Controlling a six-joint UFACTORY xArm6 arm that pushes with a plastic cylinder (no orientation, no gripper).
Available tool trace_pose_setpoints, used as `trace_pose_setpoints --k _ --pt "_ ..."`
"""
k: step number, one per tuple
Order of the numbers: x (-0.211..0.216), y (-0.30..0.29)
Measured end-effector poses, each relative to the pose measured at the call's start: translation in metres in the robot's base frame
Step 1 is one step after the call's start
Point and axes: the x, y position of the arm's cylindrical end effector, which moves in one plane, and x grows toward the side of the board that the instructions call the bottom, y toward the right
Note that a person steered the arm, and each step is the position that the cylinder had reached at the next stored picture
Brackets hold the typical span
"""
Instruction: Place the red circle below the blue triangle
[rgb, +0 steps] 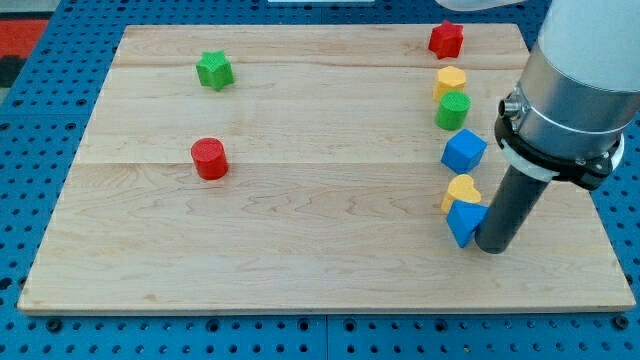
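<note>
Spanning blue pegboard (60, 90), pale wooden board (320, 240)

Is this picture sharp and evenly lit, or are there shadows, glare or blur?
Camera view: light is soft and even, with faint shadows under the red circle and beside my tip; no glare on the wooden board; the blocks look sharp.

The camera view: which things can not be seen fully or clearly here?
- My tip: its contact with the blue triangle looks close, but touching or a small gap cannot be told.
- Blue triangle: its right side is hidden by the rod, so its shape is partly guessed.
- Yellow block just above it: its lower edge is covered by the blue triangle; shape unclear.
- Arm: cut off by the view's top and right edges.
</note>
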Motion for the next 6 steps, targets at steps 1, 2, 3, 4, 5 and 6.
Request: trace_pose_setpoints --k 1,2,3,4,5,6 --pt "0.032 0.009" --pt "0.069 -0.001" --pt "0.068 -0.076" --pt "0.036 -0.182" --pt "-0.006 -0.274" --pt "-0.053 -0.356"
